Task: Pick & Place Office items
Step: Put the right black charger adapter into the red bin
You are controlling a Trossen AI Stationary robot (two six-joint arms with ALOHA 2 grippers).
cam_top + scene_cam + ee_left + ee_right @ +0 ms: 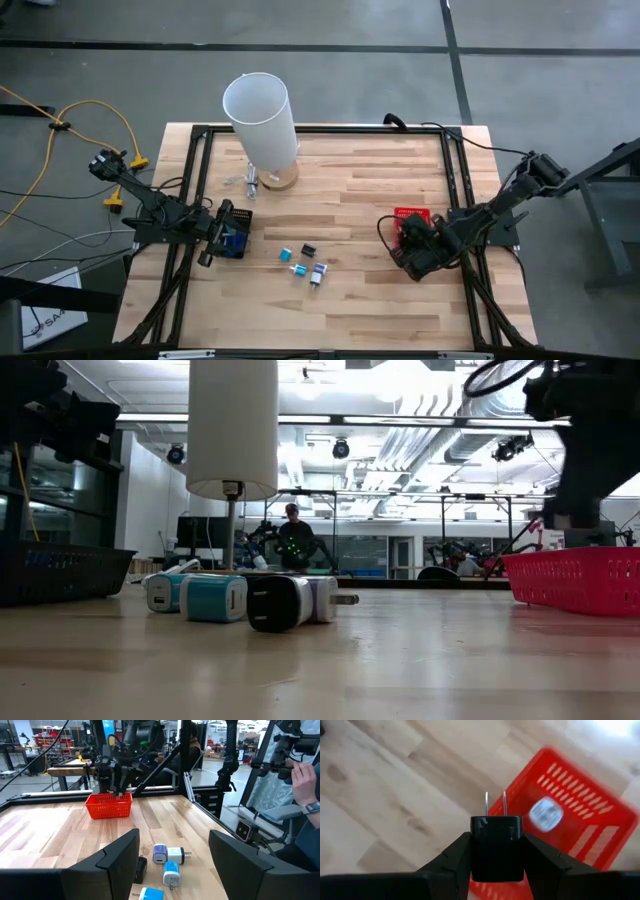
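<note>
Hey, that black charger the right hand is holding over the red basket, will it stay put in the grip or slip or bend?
The black charger looks like a rigid block, so it probably won't bend. The right hand clamps its flat sides squarely, so slipping seems unlikely. Dropped into the red basket, its boxy shape should land and stay rather than roll.

Red basket (410, 216): 1. White cylinder (260, 118): 1. Plug adapters on worktop (305, 262): 5. Black adapter (497, 845) held: 1.
</note>
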